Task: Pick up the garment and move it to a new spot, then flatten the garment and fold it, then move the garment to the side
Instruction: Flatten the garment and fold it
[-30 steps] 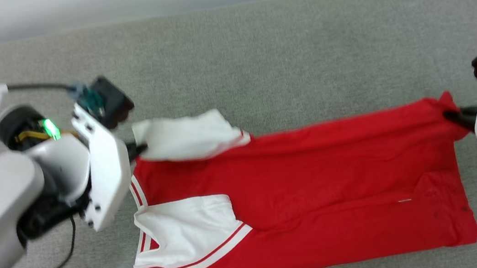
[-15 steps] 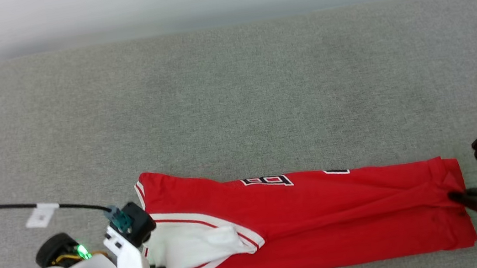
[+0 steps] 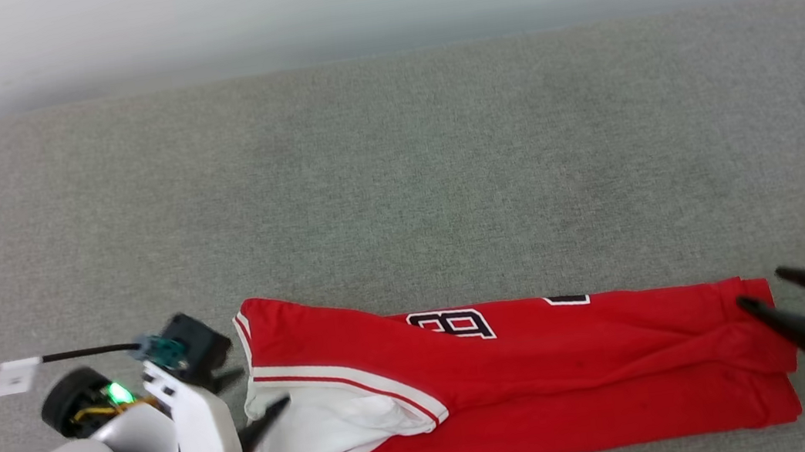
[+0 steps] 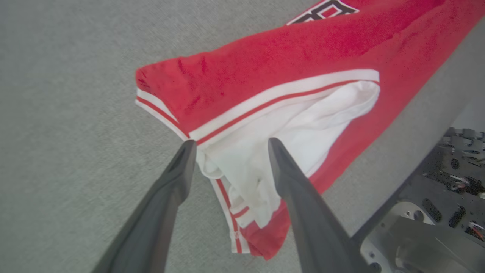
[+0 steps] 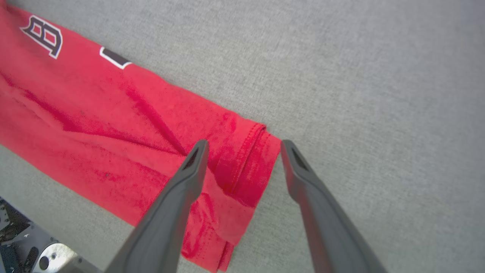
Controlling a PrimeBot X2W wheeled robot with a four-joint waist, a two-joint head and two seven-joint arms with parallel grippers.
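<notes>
garment lies folded into a long strip at the near edge of the grey cushion. Legible: black, white-outlined "B", lying on its side; the next letter is cut off by the fold. Half a second ago both grippers pinched its ends. Now left gripper and right gripper are spread wide, holding nothing. Left wrist view adds the white sleeve between the fingers; right wrist view adds the stitched hem.

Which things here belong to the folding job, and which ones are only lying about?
Belong to the job:
garment, folded into a long strip
left gripper, open at the sleeve end
right gripper, open at the hem end

Only lying about:
grey padded surface underneath
</notes>
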